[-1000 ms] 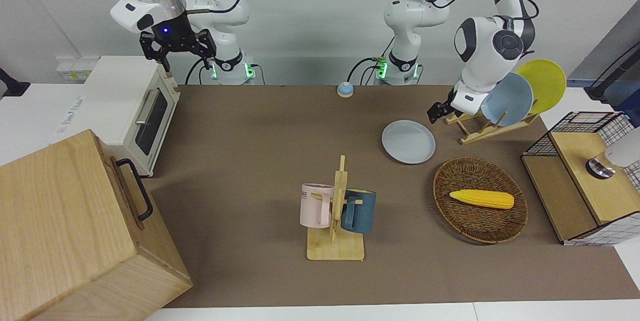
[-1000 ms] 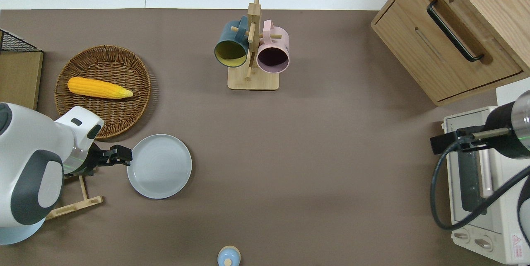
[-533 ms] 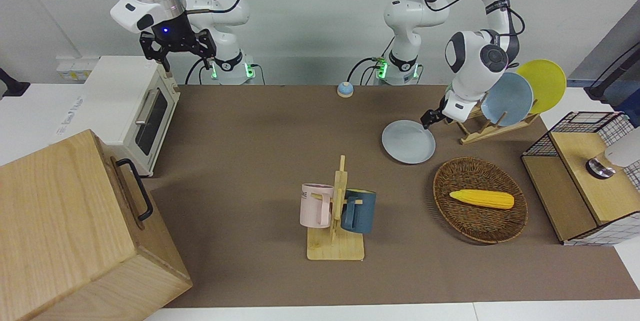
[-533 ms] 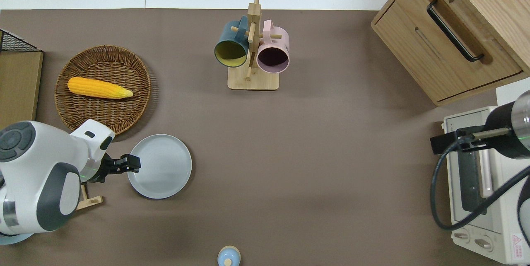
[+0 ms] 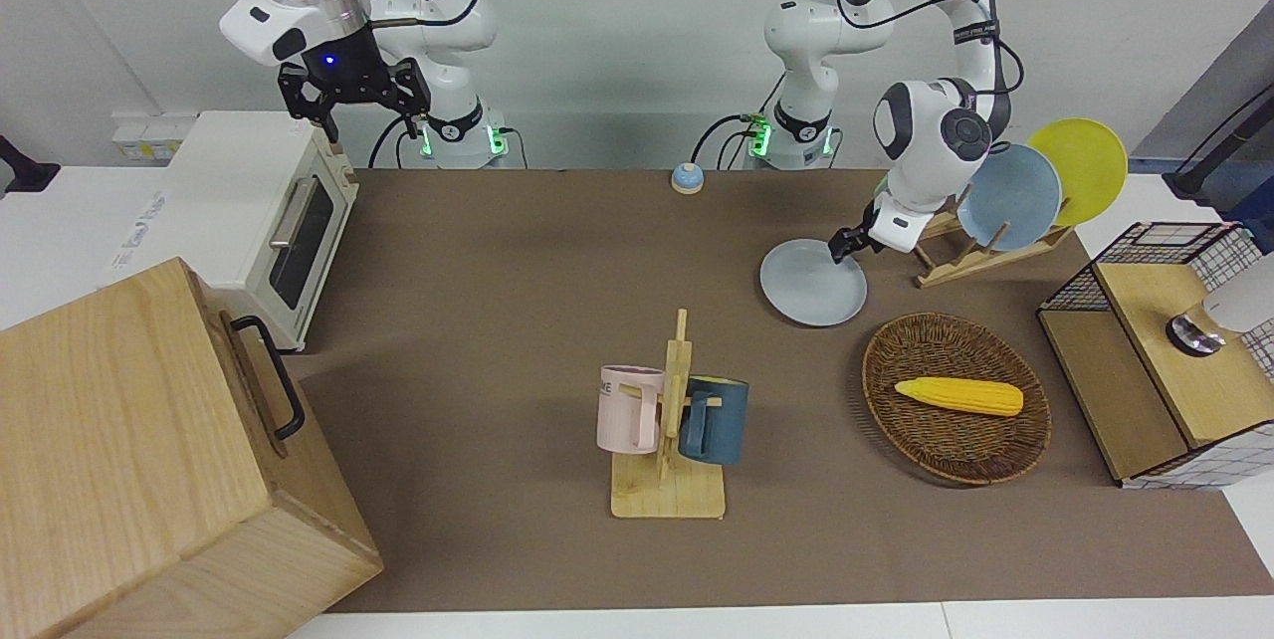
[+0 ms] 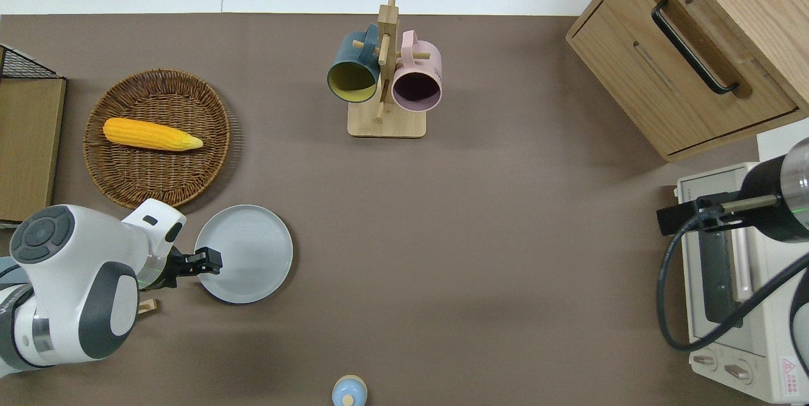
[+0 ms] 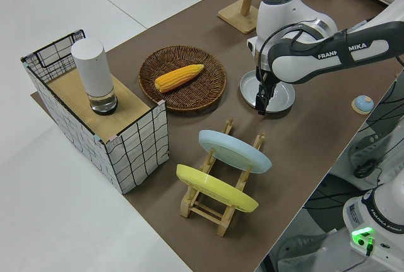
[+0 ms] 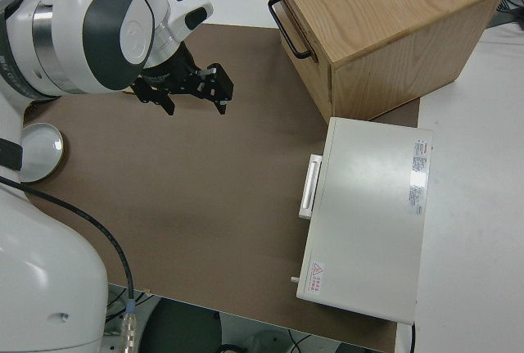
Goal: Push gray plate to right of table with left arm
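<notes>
L jaws [image 6: 212,261] low over the edge of the plate [image 6: 246,253] that faces the L arm's end of the bench [image 6: 480,235]; contact w/ plate can't be confirmed, and jaw gap can't be told either. Plate lies flat on bench, just beside the basket [image 6: 158,138] w/ corn [image 6: 152,135], nearer the robots than it. Dish rack [image 5: 970,256] close to the jaws, opposite the plate. R arm parked, jaws [image 5: 353,102] spread open.

You saw a corn cob [image 6: 152,134] lying in a wicker basket [image 6: 208,169]. Two mugs [image 6: 384,77] hung on a wooden rack [image 6: 387,123]; a toaster oven [image 5: 254,221] stood beside a wooden cabinet [image 5: 129,460].
</notes>
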{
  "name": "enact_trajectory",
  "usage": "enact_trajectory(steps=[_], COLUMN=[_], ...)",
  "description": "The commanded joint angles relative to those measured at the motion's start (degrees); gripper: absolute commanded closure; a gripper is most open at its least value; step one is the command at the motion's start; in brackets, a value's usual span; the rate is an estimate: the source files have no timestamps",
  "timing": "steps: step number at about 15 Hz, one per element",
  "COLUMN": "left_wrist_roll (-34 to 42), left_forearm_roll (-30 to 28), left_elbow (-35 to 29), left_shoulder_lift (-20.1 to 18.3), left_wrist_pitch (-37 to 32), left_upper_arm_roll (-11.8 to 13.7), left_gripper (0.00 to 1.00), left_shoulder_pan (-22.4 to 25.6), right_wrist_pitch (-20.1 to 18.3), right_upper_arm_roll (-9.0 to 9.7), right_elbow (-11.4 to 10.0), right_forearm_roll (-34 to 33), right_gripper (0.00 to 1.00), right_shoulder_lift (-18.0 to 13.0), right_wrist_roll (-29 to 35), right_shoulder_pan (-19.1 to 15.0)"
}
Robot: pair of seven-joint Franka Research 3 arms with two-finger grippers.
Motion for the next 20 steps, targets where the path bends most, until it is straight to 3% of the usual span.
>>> enact_trajectory(steps=[1, 6, 7, 9, 11, 12, 18, 20], left_wrist_roll=[2.2, 6.1, 6.1, 6.1, 6.1, 6.1, 6.2, 6.2], left_forearm_roll=[-1.6, -1.8, -1.8, -1.8, -2.9, -3.2, -5.1, -7.5], left_elbow=[-1.1, -1.2, -1.1, -1.1, -1.1, -1.0, -0.5, -0.1], left_shoulder_lift=[1.1, 3.1, 3.2, 3.4, 3.6, 3.6, 4.4, 4.6], left_wrist_pitch=[1.9, 3.6, 3.8, 3.9, 4.0, 4.0, 4.6, 4.6], left_upper_arm_roll=[0.3, 0.3, 0.3, 0.3, 0.3, 0.3, -2.5, -5.8], left_gripper=[0.29, 0.30, 0.35, 0.56, 0.93, 1.00, 1.00, 1.00], left_shoulder_pan=[1.4, 2.2, 2.2, 2.1, 1.9, 1.6, 1.1, 1.1], right_wrist_pitch=[-0.8, -0.8, -0.8, -0.8, -0.8, -0.8, -0.8, -0.8], right_upper_arm_roll=[1.09, 1.09, 1.09, 1.09, 1.09, 1.09, 1.09, 1.09], right_elbow=[0.0, 0.0, 0.0, 0.0, 0.0, 0.0, 0.0, 0.0], right_forearm_roll=[-0.5, -0.5, -0.5, -0.5, -0.5, -0.6, -0.5, -0.5], right_gripper=[0.005, 0.005, 0.005, 0.005, 0.005, 0.005, 0.005, 0.005], right_shoulder_lift=[-0.5, -0.5, -0.5, -0.5, -0.5, -0.5, -0.5, -0.5], right_wrist_roll=[-0.5, -0.5, -0.5, -0.5, -0.5, -0.5, -0.5, -0.5], right_shoulder_pan=[-1.3, -1.3, -1.3, -1.3, -1.3, -1.3, -1.3, -1.3])
